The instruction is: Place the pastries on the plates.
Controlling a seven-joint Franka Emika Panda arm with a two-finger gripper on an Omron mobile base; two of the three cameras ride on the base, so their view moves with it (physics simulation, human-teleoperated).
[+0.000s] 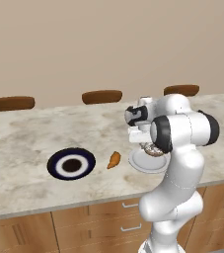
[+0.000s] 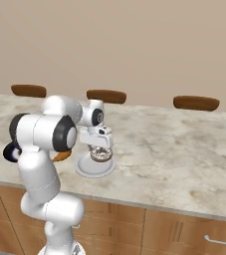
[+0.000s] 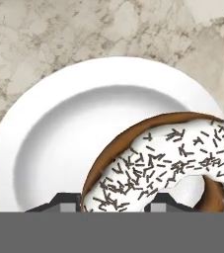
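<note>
My gripper (image 3: 112, 202) is shut on a ring donut (image 3: 168, 158) with white icing, dark sprinkles and a brown side. It holds the donut low over the plain white plate (image 3: 74, 128), toward one side of it. From the base, the gripper (image 1: 152, 146) and donut (image 1: 153, 149) hang over the white plate (image 1: 142, 165) near the counter's front. An orange-brown croissant (image 1: 114, 159) lies on the counter just left of that plate. Further left sits the dark blue plate (image 1: 54, 165) with a white ring. The right base view has the donut (image 2: 100, 153) above the white plate (image 2: 87, 170).
The marble counter (image 1: 24, 138) ends in a front edge over wooden drawers (image 1: 84, 222). Three brown stool tops (image 1: 102, 96) line its far side. My own arm (image 2: 45, 134) blocks most of the dark blue plate in the right base view.
</note>
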